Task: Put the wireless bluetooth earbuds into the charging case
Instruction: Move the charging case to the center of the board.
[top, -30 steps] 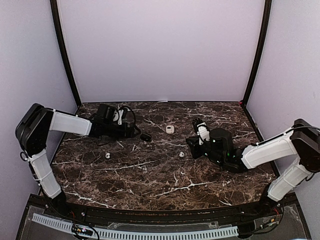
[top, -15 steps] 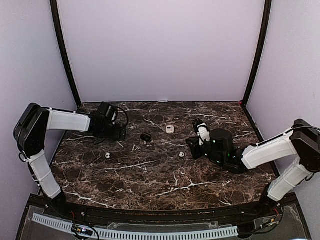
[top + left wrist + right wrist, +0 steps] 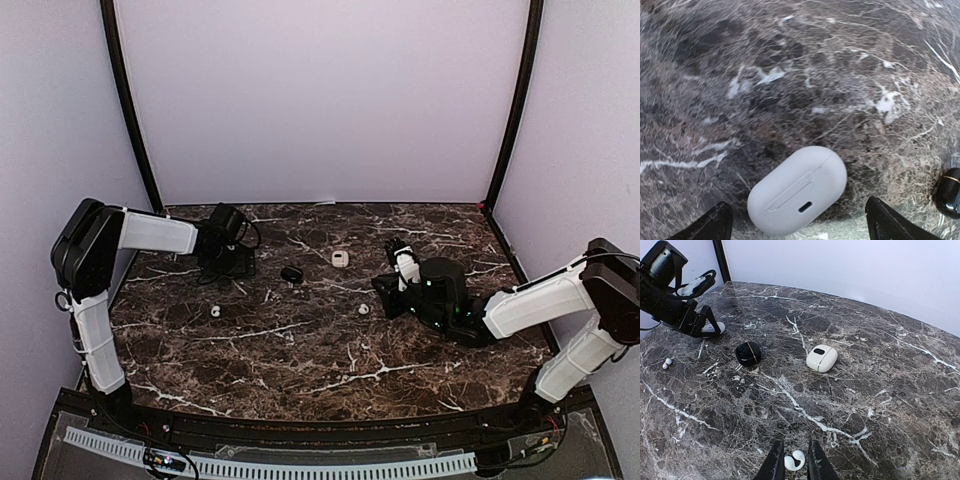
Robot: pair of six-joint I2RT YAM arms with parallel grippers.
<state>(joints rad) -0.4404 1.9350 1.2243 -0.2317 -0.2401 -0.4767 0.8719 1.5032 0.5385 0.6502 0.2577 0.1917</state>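
A closed white charging case (image 3: 797,190) lies on the marble between the wide-apart tips of my left gripper (image 3: 798,212), which is open and does not touch it. That case also shows at the far left (image 3: 713,328). My right gripper (image 3: 795,467) hovers above the table, its two fingers close together and clear of a small white earbud (image 3: 794,461), which shows from above too (image 3: 363,309). A second white earbud (image 3: 215,310) lies alone in front of the left arm, seen at the left edge (image 3: 665,363).
A black case (image 3: 291,273) sits mid-table, also seen from both wrists (image 3: 748,353) (image 3: 948,192). Another white case (image 3: 340,258) with a dark oval lies behind it (image 3: 821,358). Walls close in the back and sides.
The left arm has shifted: its shoulder swung right and the wrist settled over the white case at the back left. The right arm and its earbud have not moved.
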